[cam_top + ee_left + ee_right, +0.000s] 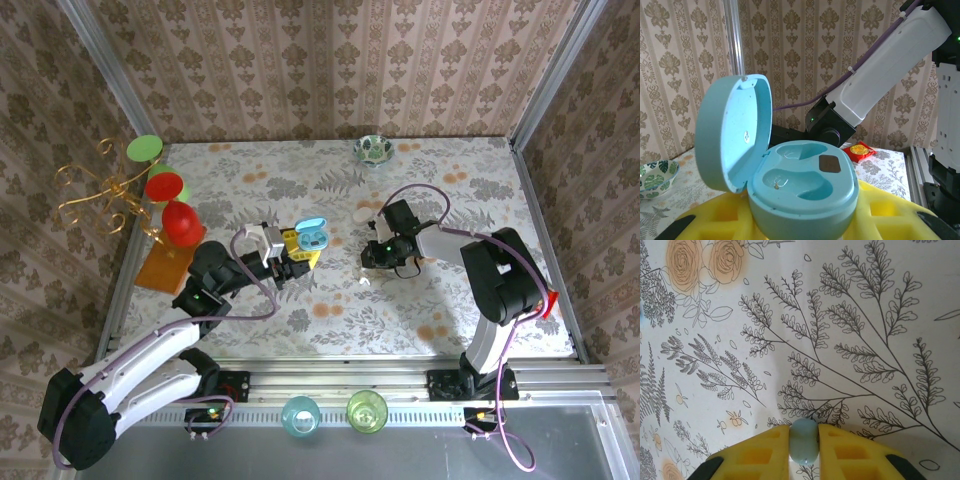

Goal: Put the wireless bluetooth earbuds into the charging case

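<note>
My left gripper (297, 250) is shut on the open pale-blue charging case (313, 236), holding it above the table's middle. In the left wrist view the case (802, 187) sits between the yellow fingers (890, 215), with its lid (732, 132) swung up to the left and both sockets empty. My right gripper (372, 262) is low over the table, to the right of the case. Its yellow fingers (755, 455) press on both sides of a pale-blue earbud (804, 442), just above the patterned cloth. A small white pebble-shaped piece (363, 214) lies on the table behind the right gripper.
A gold stand with red and green discs (165, 190) and an orange card (165, 268) occupy the left edge. A patterned bowl (373, 150) sits at the back. Two cups (300, 413) (367, 411) stand on the front rail. A red packet (860, 150) lies at the right.
</note>
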### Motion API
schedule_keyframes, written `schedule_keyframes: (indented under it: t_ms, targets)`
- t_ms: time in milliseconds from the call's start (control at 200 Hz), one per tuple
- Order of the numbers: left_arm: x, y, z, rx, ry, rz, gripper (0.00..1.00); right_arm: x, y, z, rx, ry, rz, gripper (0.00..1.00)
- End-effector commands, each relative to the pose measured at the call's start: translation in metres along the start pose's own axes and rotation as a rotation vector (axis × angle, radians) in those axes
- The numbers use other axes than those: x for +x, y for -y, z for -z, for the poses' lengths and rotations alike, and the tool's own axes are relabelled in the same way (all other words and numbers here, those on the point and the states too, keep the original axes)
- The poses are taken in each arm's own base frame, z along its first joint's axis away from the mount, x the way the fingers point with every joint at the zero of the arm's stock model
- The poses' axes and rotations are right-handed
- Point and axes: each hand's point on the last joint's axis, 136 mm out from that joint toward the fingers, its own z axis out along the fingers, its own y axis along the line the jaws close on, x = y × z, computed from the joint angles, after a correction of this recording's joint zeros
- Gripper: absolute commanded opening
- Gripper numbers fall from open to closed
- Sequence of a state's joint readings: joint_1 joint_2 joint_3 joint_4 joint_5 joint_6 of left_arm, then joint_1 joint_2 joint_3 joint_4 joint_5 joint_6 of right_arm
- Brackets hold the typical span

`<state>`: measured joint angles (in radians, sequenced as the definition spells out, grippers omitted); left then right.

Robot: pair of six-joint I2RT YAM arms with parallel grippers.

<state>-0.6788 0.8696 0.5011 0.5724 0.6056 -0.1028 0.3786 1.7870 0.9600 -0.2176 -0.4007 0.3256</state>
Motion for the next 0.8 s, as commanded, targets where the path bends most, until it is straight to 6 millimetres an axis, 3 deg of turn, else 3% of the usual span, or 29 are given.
schedule_keyframes:
  t_ms: [0,155,320,520,795]
  targets:
    - [-0.027,0.002,0.0,0.017,0.063,-0.057,0.22,0.012,0.006,-0.009,0.007,-0.039,-0.032,0.19]
    - [-0.024,0.001,0.0,0.011,0.059,-0.055,0.22,0.011,0.004,-0.001,0.017,-0.029,-0.027,0.17]
    - [-0.017,-0.003,-0.003,-0.002,0.038,-0.048,0.21,0.004,0.006,0.024,0.091,0.015,-0.016,0.18]
    - [-0.01,-0.006,-0.006,-0.009,0.026,-0.04,0.21,0.012,0.033,0.059,0.397,-0.016,0.013,0.19]
    - [-0.006,-0.009,-0.008,-0.015,0.014,-0.039,0.21,0.029,0.047,0.069,0.614,-0.084,0.077,0.19]
